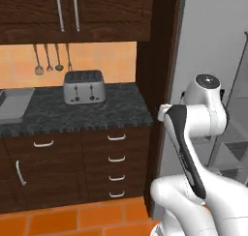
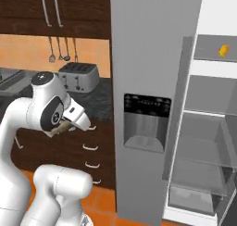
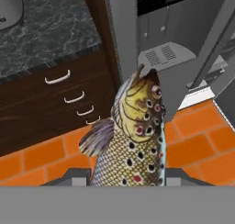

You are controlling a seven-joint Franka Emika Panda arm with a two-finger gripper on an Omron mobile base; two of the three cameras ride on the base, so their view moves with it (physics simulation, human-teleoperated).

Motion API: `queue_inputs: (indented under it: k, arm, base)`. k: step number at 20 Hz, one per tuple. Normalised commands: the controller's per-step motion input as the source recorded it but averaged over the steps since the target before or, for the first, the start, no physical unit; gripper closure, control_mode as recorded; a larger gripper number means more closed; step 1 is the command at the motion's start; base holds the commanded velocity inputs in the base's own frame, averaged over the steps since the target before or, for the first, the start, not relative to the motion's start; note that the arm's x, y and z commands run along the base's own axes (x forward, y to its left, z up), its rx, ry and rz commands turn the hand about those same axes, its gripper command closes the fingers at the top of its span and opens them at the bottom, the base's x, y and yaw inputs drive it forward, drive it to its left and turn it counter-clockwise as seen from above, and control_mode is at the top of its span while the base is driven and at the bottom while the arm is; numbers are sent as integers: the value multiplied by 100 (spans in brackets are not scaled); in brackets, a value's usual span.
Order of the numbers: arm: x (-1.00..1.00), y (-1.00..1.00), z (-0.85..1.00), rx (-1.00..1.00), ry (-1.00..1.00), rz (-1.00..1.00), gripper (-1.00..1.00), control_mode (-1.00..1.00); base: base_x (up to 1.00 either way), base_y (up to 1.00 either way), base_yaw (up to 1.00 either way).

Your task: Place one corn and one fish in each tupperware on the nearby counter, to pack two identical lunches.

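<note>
The end effector [image 3: 126,182] is clamped on a fish [image 3: 131,136], held above the orange floor [image 3: 41,159] beside the fridge [image 2: 152,81]. The step in hand is judged to be carrying it toward the bench [image 1: 72,111]. One corn [image 2: 223,50] lies on a fridge shelf. Next move: swing left, clearing the bench edge and the toaster [image 1: 85,86].

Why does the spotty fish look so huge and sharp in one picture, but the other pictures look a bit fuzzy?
In the hand view the spotted yellow-brown fish sits right against the lens, so it looks huge, with crisp spots. In the left base view the silver toaster on the black marbled counter is soft-edged, lit evenly, no glare. In the right base view the small yellow cob in the open fridge is only a blurry blob.
</note>
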Motion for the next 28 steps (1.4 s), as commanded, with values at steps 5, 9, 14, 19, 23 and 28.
queue_inputs:
  k: [5, 9, 14, 19, 23, 28]
  arm:
    - [0, 0, 0, 0, 0, 0, 100, 100]
    - [0, 0, 0, 0, 0, 0, 100, 100]
    - [0, 0, 0, 0, 0, 0, 100, 100]
    - [0, 0, 0, 0, 0, 0, 100, 100]
    - [0, 0, 0, 0, 0, 0, 100, 100]
    - [0, 0, 0, 0, 0, 0, 100, 100]
  base:
    - [55, 100, 0]
    - [91, 100, 0]
    - [97, 100, 0]
    - [11, 100, 0]
    - [63, 98, 2]
    - [70, 73, 5]
